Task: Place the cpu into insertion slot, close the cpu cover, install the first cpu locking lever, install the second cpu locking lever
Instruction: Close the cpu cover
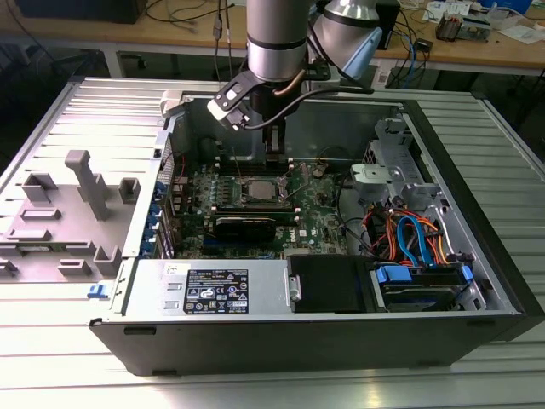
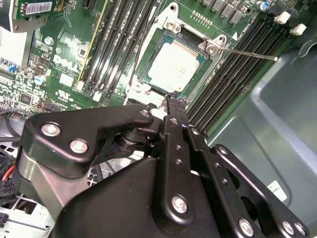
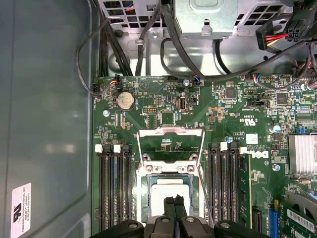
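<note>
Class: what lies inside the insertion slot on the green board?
The cpu lies inside the insertion slot, its silver top showing. In the first wrist view the shut fingers cover part of it. The contacts beneath it are hidden.

**A robotics laboratory set up for computer-assembly work**

A Universal Robots arm (image 1: 277, 38) is seen reaching down over a table of slotted aluminium profiles (image 1: 51, 366). An opened desktop computer case (image 1: 298, 345) is laid on its side on this table. Grey fixture blocks (image 1: 85, 183) are set beside the case, on the exterior view's left. Inside the case the green motherboard (image 3: 163, 99) is exposed, and the cpu (image 2: 173, 67) is seen bare in the insertion slot (image 2: 133, 90). Behind the table, a long wooden workbench (image 1: 502, 51) is strewn with loose cables (image 1: 183, 13), as is usual in a research or test lab rather than a home or an office.
</note>
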`<state>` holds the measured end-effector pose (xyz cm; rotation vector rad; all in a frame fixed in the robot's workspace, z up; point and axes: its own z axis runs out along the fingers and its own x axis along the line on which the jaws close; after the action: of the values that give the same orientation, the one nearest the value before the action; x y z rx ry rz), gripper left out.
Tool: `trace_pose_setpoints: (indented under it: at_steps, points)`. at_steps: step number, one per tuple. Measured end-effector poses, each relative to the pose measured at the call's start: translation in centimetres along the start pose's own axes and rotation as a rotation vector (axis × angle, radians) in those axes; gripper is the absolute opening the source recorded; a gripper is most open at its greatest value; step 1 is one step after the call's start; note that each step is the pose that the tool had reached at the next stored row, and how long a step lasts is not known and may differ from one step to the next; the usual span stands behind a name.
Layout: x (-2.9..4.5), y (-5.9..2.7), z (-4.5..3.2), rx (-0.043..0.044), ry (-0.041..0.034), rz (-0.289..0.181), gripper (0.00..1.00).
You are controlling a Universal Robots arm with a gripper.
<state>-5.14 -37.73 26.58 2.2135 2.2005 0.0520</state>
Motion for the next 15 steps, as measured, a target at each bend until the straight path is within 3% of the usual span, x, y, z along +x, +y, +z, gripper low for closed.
trace_pose_setpoints:
  at_steps: [9,15]
  points:
    - [0.01,1.22,0.06,-0.0002,0.0002,0.0,0.11]
    - [0.01,1.36,0.06,-0.0002,0.0002,0.0,0.11]
